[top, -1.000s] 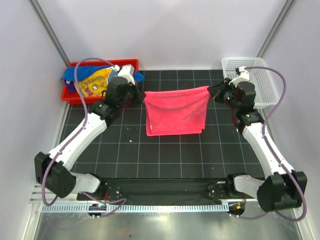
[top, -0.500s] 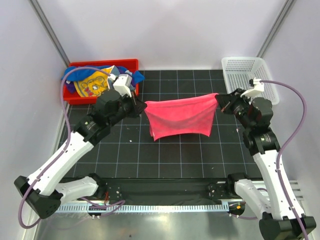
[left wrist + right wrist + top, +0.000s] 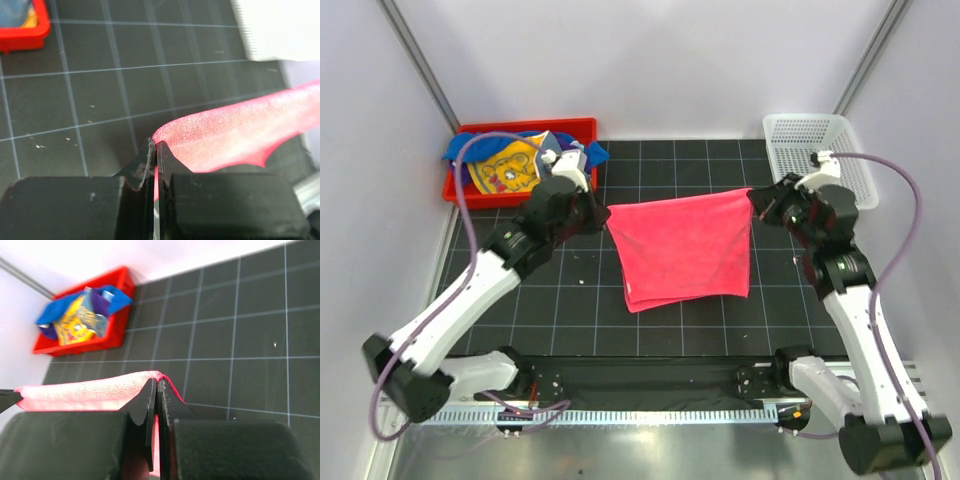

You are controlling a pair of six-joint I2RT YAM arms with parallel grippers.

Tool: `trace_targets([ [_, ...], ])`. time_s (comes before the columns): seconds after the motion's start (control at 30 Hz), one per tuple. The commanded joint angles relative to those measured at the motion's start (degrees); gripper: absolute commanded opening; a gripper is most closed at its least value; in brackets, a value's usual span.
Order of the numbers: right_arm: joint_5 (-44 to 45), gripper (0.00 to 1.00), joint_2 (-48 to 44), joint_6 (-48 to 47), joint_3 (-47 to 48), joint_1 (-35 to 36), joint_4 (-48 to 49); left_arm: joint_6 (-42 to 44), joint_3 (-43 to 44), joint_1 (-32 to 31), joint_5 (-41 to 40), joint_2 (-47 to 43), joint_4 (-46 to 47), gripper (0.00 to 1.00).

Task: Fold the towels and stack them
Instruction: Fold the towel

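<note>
Status: pink towel (image 3: 685, 250) hung by two corners over the middle of the mat (image 3: 570, 310).
I find the left gripper (image 3: 603, 212) and right gripper (image 3: 754, 208) each pinching a top corner, the edge stretched between them. I judge it best to keep that edge taut and level, lower both corners together, and release only once the cloth lies flat.

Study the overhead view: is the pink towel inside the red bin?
No, the pink towel hangs between the left gripper and right gripper, outside the red bin.
</note>
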Motion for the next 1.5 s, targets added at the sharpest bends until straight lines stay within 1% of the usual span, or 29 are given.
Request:
trace_targets([
  [0.0,3.0,0.05,7.2,-0.1,-2.2,-0.2,8.3,-1.0,0.7,5.3,0.5,7.8,5.2,0.0],
  [0.03,3.7,0.05,12.4,0.6,-2.5,-0.1,10.4,-0.9,1.2,6.2,1.2,12.5,6.6,0.0],
  [0.1,4.0,0.05,18.6,1.2,-2.4,-0.2,16.1,-0.4,2.1,8.7,2.7,17.5,10.8,0.0],
  [0.13,4.2,0.04,25.0,1.3,-1.8,-0.1,19.1,-0.4,4.2,9.9,3.1,20.0,11.8,0.0],
  [0.17,4.6,0.05,29.1,1.5,-0.3,-0.2,21.1,-0.1,5.3,10.9,4.7,25.5,13.6,0.0],
  [0.23,4.9,0.05,35.7,1.6,2.1,-0.5,26.0,0.2,8.1,13.7,5.6,30.3,15.2,0.0],
  [0.27,4.8,0.05,42.4,1.7,3.5,-0.5,27.5,0.5,10.9,14.4,6.3,35.6,16.0,0.0],
  [0.3,4.9,0.04,45.4,2.1,6.8,-0.6,29.2,0.6,12.3,15.3,8.4,37.8,17.9,0.0],
  [0.33,4.8,0.05,48.7,2.2,8.8,-0.9,29.6,0.6,14.0,16.7,8.4,40.5,18.2,0.0],
  [0.37,4.7,0.05,53.6,2.3,12.7,-1.0,29.9,0.6,17.6,17.3,8.4,44.7,18.6,0.0],
  [0.4,4.6,0.05,56.4,2.6,14.7,-0.9,29.9,0.7,19.2,17.8,10.8,47.0,18.8,0.0],
  [0.43,4.7,0.05,58.4,2.6,16.5,-1.2,30.0,0.4,21.1,18.3,11.4,48.9,18.9,0.0],
  [0.47,4.5,0.05,62.4,2.7,20.3,-1.3,29.8,0.3,22.6,19.2,12.1,50.6,18.9,0.0],
  [0.5,3.9,0.06,64.3,2.5,22.3,-1.3,29.3,0.0,25.4,19.6,12.9,54.0,18.9,0.0],
  [0.6,4.1,0.08,69.9,2.1,29.2,-1.5,27.6,-0.8,28.7,20.5,13.4,58.3,19.3,0.0],
  [0.67,3.8,0.08,72.1,1.6,32.9,-1.5,27.0,-1.2,30.0,21.0,14.0,60.0,19.6,0.0],
  [0.77,4.3,0.09,74.7,1.2,35.5,-1.6,26.3,-1.2,32.6,21.2,14.2,62.6,19.9,0.0],
  [0.93,4.0,0.11,76.8,1.2,36.4,-2.2,27.1,-1.0,36.7,21.6,14.9,65.6,18.9,0.0],
  [1.03,4.0,0.11,76.9,1.5,36.2,-2.3,27.6,-0.8,37.4,21.8,15.6,65.6,18.8,0.0],
  [1.1,3.2,0.14,77.0,1.5,36.3,-2.6,28.0,-0.4,37.4,21.7,15.7,65.2,18.8,0.0],
  [1.13,3.1,0.18,77.2,1.5,36.7,-2.5,27.6,-0.1,37.5,21.8,15.5,65.0,18.7,0.02],
  [1.2,3.1,0.21,77.6,1.5,37.9,-2.8,26.6,0.0,38.4,21.8,15.3,65.5,17.8,0.07],
  [1.23,3.1,0.28,77.6,1.5,38.1,-2.8,26.4,0.0,39.1,22.0,15.7,65.8,17.0,0.16],
  [1.3,3.1,0.35,77.4,1.7,37.9,-2.9,26.0,0.0,39.9,22.0,15.8,66.6,16.8,0.3],
  [1.33,3.1,0.42,77.2,1.9,37.9,-2.8,25.9,0.2,39.9,22.1,15.8,66.6,16.6,0.41],
  [1.4,3.5,0.46,76.3,1.6,37.9,-2.8,24.9,0.3,39.9,22.0,15.8,65.9,16.6,0.51],
  [1.47,4.2,0.45,75.3,1.6,37.7,-2.9,22.3,0.4,39.4,22.0,15.5,64.8,16.6,0.57],
])
